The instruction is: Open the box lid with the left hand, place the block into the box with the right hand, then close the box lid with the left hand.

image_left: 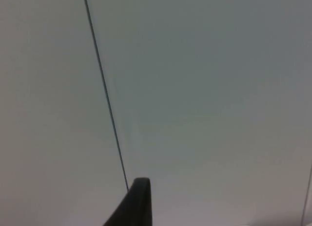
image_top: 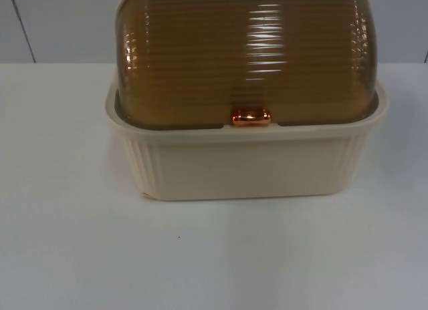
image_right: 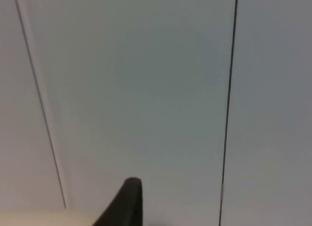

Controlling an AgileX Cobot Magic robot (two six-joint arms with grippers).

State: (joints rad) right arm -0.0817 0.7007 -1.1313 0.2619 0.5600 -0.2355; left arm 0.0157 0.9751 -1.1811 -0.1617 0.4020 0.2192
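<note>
the cream box [image_top: 247, 166] sits at the desk's [image_top: 67, 256] rear edge, amber ribbed lid [image_top: 247, 56] closed (copper latch [image_top: 251, 117] down). no task step is done. left gripper [image_left: 134, 201] and right gripper [image_right: 126, 201] face the partition wall [image_left: 204, 89]; their opening cannot be told.

Plain setup here: a white table top [image_top: 73, 256] runs flat and glossy-ish from the near edge back to a grey partition wall [image_top: 60, 23], with one tiny dark speck [image_top: 178, 237] on the surface not far from the middle. The wall is made of smooth grey panels split by thin dark vertical seams [image_left: 105, 89], and one such seam [image_right: 229, 99] plus a fainter pale one [image_right: 41, 104] show up in the right wrist view. Lighting is soft and even, a bit brighter low on the wall where it meets the table's far edge.
</note>
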